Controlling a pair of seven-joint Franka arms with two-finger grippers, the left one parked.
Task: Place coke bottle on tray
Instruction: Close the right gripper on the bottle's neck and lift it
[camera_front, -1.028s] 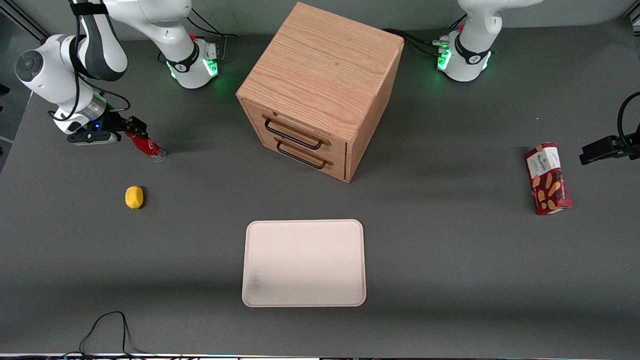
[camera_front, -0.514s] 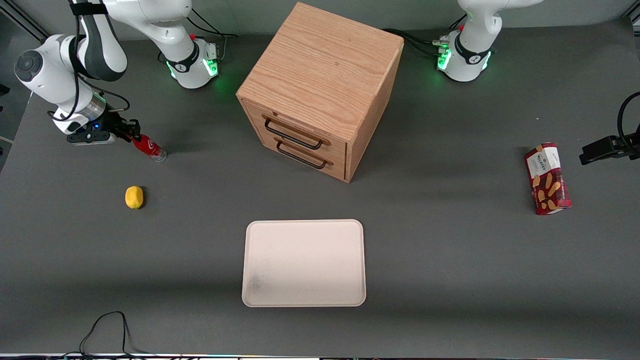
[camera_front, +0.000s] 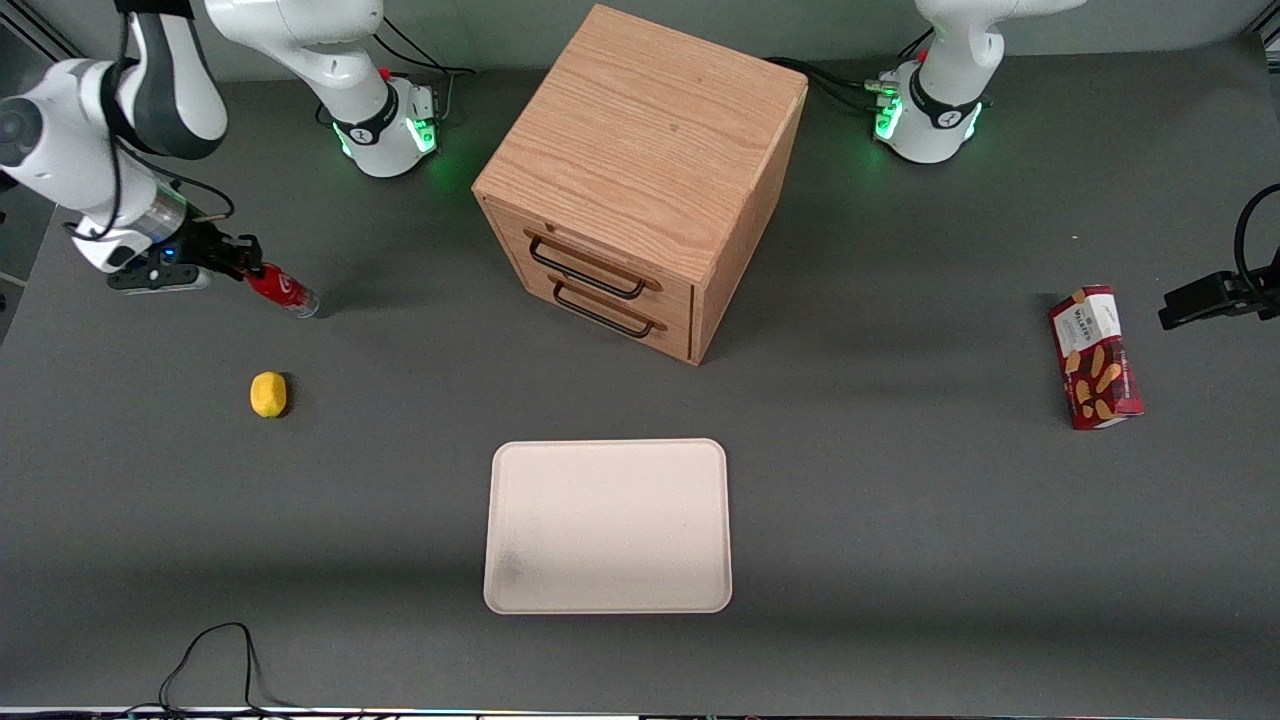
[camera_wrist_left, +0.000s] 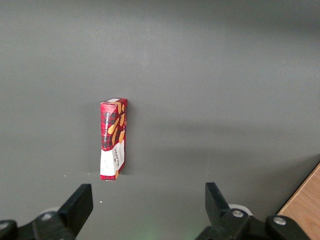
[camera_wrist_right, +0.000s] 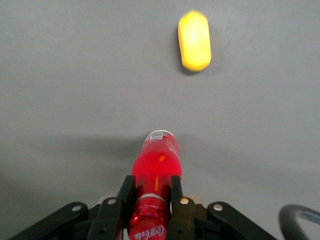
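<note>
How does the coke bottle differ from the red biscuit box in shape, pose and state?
The coke bottle is slim and round; the biscuit box is flat and rectangular. The bottle is tilted, its neck held in the shut claw toward the working arm's end; the box lies untouched on the table toward the parked arm's end. The box looks larger. Both are mainly red.

Your gripper (camera_front: 248, 268) w/ the coke bottle (camera_front: 282, 290) clamped has shifted toward the working arm's table end; bottle now slightly higher.

Cabinet (camera_front: 640, 180) as landmark: tray (camera_front: 607, 525) in front; gripper (camera_front: 250, 268) clamping coke bottle (camera_front: 283, 291) toward working arm's end.
</note>
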